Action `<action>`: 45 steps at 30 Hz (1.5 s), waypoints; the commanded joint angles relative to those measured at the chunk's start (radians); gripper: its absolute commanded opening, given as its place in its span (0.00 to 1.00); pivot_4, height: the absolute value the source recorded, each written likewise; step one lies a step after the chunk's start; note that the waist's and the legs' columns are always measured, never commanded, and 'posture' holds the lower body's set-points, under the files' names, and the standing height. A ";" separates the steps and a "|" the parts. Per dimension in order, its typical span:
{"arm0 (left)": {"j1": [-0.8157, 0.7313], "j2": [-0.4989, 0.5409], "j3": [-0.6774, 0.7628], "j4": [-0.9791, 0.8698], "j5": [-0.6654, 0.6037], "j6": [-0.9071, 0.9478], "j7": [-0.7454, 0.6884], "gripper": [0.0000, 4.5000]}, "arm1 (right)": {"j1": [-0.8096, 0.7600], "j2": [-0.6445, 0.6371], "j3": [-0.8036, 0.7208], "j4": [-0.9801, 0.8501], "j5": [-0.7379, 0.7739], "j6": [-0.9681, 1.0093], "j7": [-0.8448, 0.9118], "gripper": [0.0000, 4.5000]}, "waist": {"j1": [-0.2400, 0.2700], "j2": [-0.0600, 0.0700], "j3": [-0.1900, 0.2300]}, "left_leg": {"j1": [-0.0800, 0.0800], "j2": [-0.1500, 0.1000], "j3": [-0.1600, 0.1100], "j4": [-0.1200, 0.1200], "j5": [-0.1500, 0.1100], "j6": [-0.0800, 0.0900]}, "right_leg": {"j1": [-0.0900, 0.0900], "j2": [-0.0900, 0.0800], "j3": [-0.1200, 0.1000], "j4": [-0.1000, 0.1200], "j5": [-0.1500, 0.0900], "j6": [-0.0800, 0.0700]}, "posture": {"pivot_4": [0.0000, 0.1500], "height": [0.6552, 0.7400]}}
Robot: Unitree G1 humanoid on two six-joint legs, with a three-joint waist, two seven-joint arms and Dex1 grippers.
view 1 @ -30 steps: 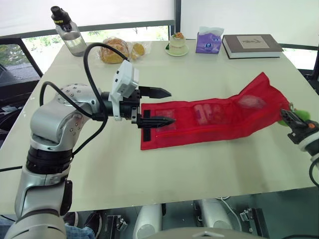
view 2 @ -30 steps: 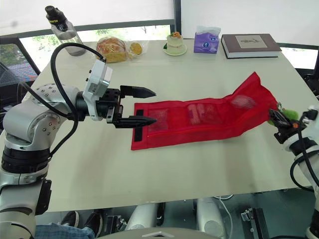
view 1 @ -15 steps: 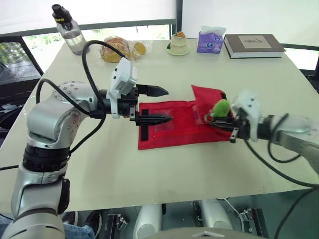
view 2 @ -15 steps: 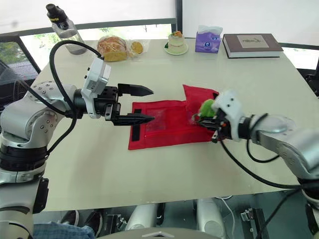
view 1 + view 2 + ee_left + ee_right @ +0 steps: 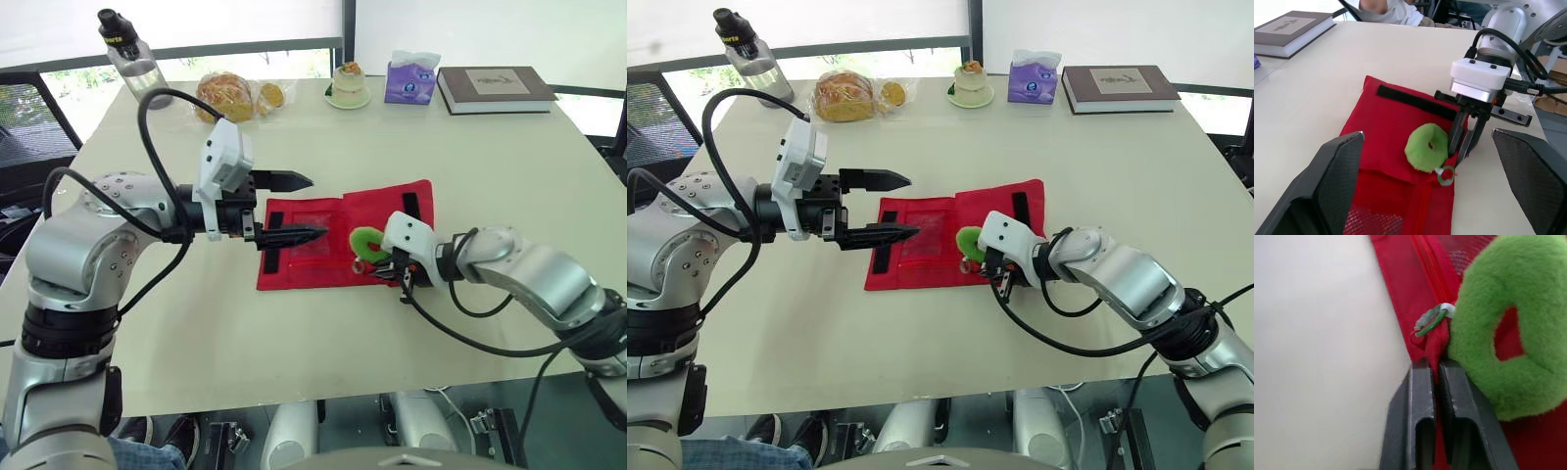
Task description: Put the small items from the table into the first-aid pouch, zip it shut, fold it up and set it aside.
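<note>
One red pouch [image 5: 377, 208], one green plush ring [image 5: 1418, 152], one bottle [image 5: 132, 61], one book [image 5: 495, 86] and one tissue pack [image 5: 411, 80] are counted.

Noted smooth silver-grey shells on left arm [image 5: 93, 235] and right arm [image 5: 534, 274], at the left edge and lower right of the left eye view, split by black joint bands. Rounded joint cap [image 5: 122, 186] on left arm dotted with small dark screw holes. Thick black cable [image 5: 140, 127] looped above left arm into a white boxy wrist module [image 5: 223, 164]; second black cable [image 5: 490, 352] slung beneath right arm. White block [image 5: 1480, 76] behind right gripper [image 5: 1459, 147], two dark dots on top, upper right of left wrist view. Left gripper [image 5: 317, 206] with long, black, pointed fingers [image 5: 1327, 186], finely mesh-textured close up. Right gripper's fingers [image 5: 1420, 431] dark grey, square-edged, grooved lengthwise.
</note>
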 commanded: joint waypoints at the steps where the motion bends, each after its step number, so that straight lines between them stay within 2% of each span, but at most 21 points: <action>1: 0.026 0.000 0.059 -0.026 -0.023 0.021 0.052 1.00 | 0.012 -0.020 -0.046 -0.042 -0.003 -0.022 0.046 0.41 | 0.000 0.000 0.000 | 0.000 0.000 0.000 0.000 0.000 0.000 | 0.000 0.000 0.000 0.000 0.000 0.000 | 1.00 0.92; 6: 0.131 0.009 0.087 -0.026 -0.003 0.016 0.092 1.00 | 0.052 -0.006 -0.126 -0.062 0.023 -0.038 0.058 0.99 | 0.000 0.000 0.000 | 0.000 0.000 0.000 0.000 0.000 0.000 | 0.000 0.000 0.000 0.001 0.000 0.000 | 1.00 0.92; 11: 0.261 0.012 0.161 -0.023 -0.013 0.048 0.148 1.00 | 0.120 0.007 -0.248 -0.107 0.075 -0.050 0.058 0.99 | 0.001 0.000 0.000 | 0.000 0.000 0.000 0.000 0.000 0.000 | 0.000 0.000 0.000 0.002 0.000 0.000 | 1.00 0.92; 13: 0.330 0.014 0.200 -0.015 -0.030 0.100 0.175 1.00 | 0.178 0.009 -0.329 -0.130 0.099 -0.129 0.082 0.99 | 0.001 0.000 0.000 | 0.001 0.000 0.000 0.000 0.000 0.000 | 0.000 -0.001 0.000 0.002 0.000 0.000 | 1.00 0.92; 15: 0.383 -0.005 0.247 -0.003 -0.073 0.164 0.212 1.00 | 0.242 0.003 -0.414 -0.151 0.131 -0.191 0.113 0.99 | 0.002 0.000 0.000 | 0.000 0.000 0.000 0.000 0.000 0.000 | 0.000 -0.002 0.000 0.002 0.000 0.000 | 1.00 0.92; 20: 0.446 -0.051 0.289 0.053 -0.067 0.221 0.314 1.00 | 0.298 -0.019 -0.532 -0.137 0.154 -0.249 0.131 0.99 | 0.008 -0.001 0.000 | 0.001 0.000 0.000 0.002 0.000 0.000 | 0.000 -0.003 -0.001 0.003 0.000 0.000 | 1.00 0.92; 31: 0.369 -0.175 0.369 0.224 -0.229 0.493 0.443 1.00 | 0.282 -0.003 -0.578 -0.130 0.171 -0.293 0.110 0.99 | 0.009 -0.001 -0.001 | 0.001 0.000 0.000 0.002 0.000 0.000 | 0.000 -0.003 -0.001 0.004 0.000 0.000 | 1.00 0.92; 37: 0.327 -0.224 0.348 0.283 -0.244 0.542 0.474 1.00 | 0.263 0.007 -0.586 -0.154 0.200 -0.296 0.090 0.99 | 0.012 -0.001 -0.001 | 0.001 -0.001 0.000 0.002 0.000 0.000 | 0.000 -0.004 -0.001 0.004 0.000 0.000 | 1.00 0.92; 42: 0.320 -0.243 0.310 0.310 -0.250 0.531 0.422 1.00 | 0.217 0.015 -0.599 -0.181 0.278 -0.264 0.076 0.99 | 0.023 -0.001 -0.001 | 0.002 -0.001 0.001 0.002 0.000 0.000 | 0.000 -0.005 0.000 0.005 0.000 0.000 | 1.00 0.92; 43: 0.316 -0.247 0.318 0.316 -0.256 0.532 0.419 0.87 | 0.207 0.017 -0.595 -0.182 0.286 -0.257 0.069 1.00 | 0.026 -0.001 -0.001 | 0.002 -0.001 0.001 0.002 0.000 0.000 | 0.000 -0.005 0.000 0.005 0.000 0.000 | 1.00 0.92; 45: 0.314 -0.250 0.327 0.324 -0.260 0.533 0.418 0.70 | 0.192 0.018 -0.587 -0.184 0.294 -0.250 0.054 1.00 | 0.027 -0.001 -0.001 | 0.001 -0.001 0.000 0.002 0.000 0.000 | 0.000 -0.005 -0.001 0.004 0.000 0.000 | 1.00 0.92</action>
